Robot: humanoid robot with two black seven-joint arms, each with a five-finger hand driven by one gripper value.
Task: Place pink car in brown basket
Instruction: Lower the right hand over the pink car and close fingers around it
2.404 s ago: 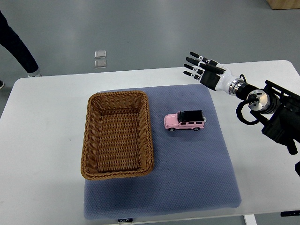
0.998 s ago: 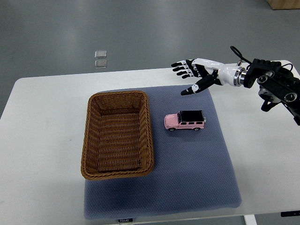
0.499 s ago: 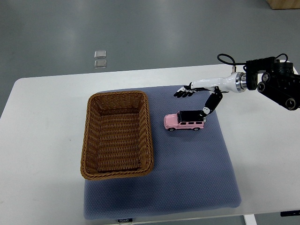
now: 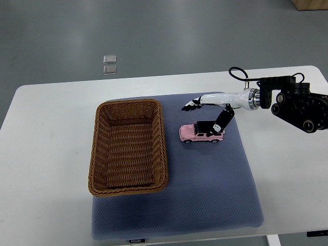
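Currently right hand open above small pink toy car, thumb at car roof; rectangular brown wicker basket just beside car.

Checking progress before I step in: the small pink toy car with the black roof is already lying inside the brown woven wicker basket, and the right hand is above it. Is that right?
Not quite. The top view shows the small pink toy car with the black roof on the blue-grey mat, to the right of the brown woven wicker basket, which holds nothing. The right hand is indeed above the car.
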